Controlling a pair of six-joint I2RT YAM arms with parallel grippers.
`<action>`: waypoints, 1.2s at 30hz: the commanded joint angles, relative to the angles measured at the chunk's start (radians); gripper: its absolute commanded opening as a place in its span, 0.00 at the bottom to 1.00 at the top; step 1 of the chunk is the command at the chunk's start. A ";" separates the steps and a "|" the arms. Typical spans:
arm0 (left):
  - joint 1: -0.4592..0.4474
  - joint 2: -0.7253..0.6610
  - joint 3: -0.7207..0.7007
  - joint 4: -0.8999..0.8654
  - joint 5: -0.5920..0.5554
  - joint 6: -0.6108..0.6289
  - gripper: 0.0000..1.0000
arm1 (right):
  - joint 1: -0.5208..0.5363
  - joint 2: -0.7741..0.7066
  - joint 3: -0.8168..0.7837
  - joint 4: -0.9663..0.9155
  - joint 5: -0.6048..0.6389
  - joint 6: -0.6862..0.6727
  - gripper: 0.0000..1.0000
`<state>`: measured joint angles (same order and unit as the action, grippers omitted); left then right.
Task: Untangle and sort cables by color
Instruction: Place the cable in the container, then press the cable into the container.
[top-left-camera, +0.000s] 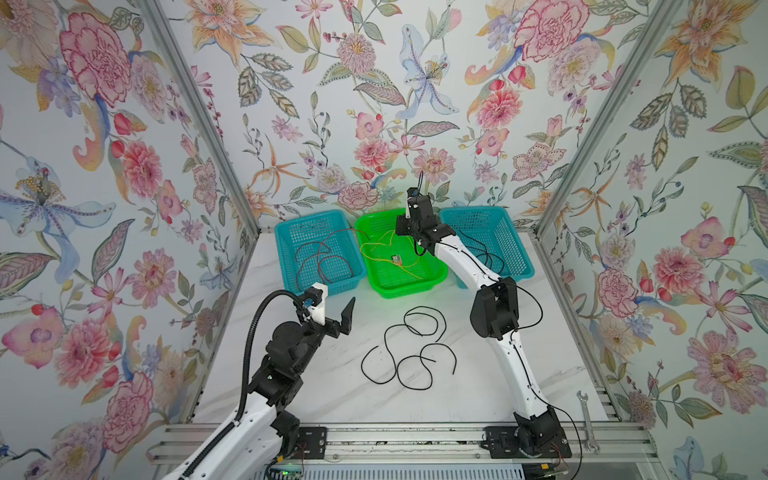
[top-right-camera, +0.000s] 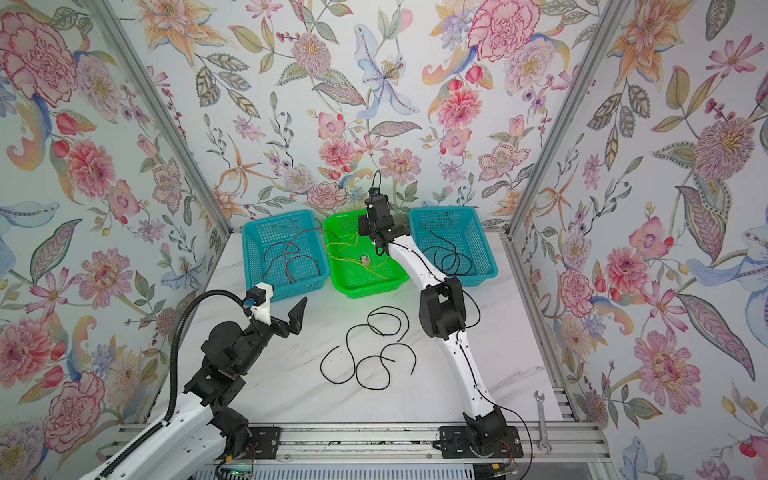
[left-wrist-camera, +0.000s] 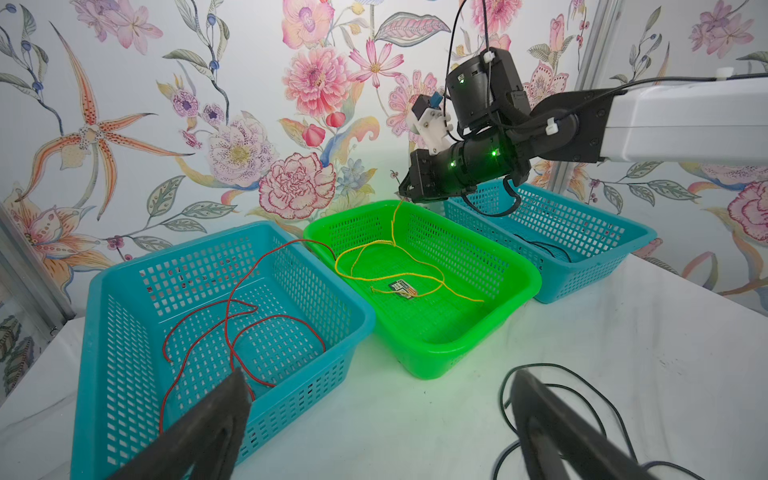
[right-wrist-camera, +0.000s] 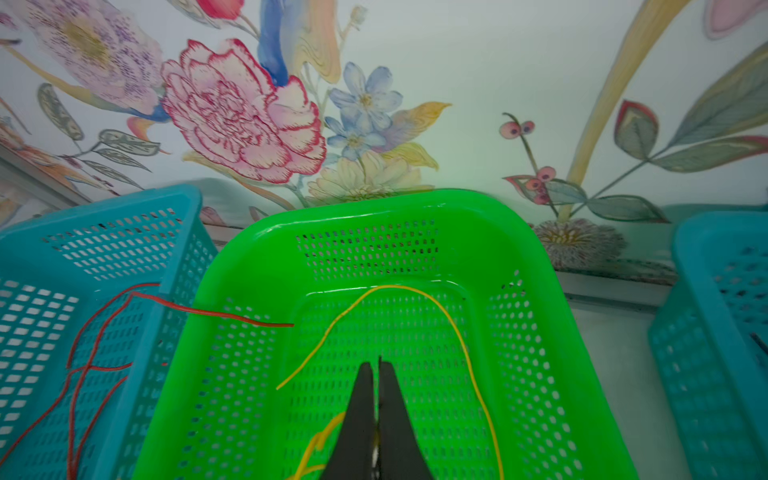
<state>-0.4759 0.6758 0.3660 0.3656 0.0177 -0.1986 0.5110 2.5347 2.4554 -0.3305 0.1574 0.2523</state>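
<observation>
Far L: blue basket (top-left-camera: 309, 218) held the red cables (top-left-camera: 320, 262); one red end strayed over the rim into the green basket (top-left-camera: 405, 291). The L hand (left-wrist-camera: 376, 384) hovered just in front of that blue basket, fingers wide apart, gripping nothing.

Centre: the yellow cables (left-wrist-camera: 390, 276) lay looped on the green basket's floor. One yellow cable (left-wrist-camera: 394, 224) ran nearly straight up from them to the R hand (right-wrist-camera: 379, 365), which was clamped shut on it above the basket's back half. So the strand's long axis was vertical and the drop spot directly below. Judgement: letting go there should land it w/ its own colour.

Front centre: loose black cables (top-left-camera: 420, 356) sprawled in overlapping loops on the tabletop (top-left-camera: 332, 395), between the two arms. They lay fwd & to the R of the empty L hand, near it. The R hand was well apart, at the back. Probably the L arm's pick.

Far R: blue basket (top-left-camera: 517, 241) already held black cables (top-left-camera: 484, 257).
</observation>
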 joint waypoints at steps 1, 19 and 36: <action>0.008 -0.004 -0.009 -0.003 -0.014 -0.005 0.99 | 0.000 -0.022 -0.033 -0.053 0.117 -0.051 0.00; 0.009 0.014 0.000 -0.005 -0.013 -0.002 0.99 | -0.011 -0.074 -0.109 -0.064 0.157 -0.095 0.51; 0.199 0.492 0.471 -0.044 0.074 0.050 0.99 | 0.056 -0.537 -0.492 -0.034 0.003 -0.168 0.58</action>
<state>-0.3416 1.0550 0.7265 0.3389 0.0216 -0.1871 0.5385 2.0426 2.0445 -0.3637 0.1986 0.1078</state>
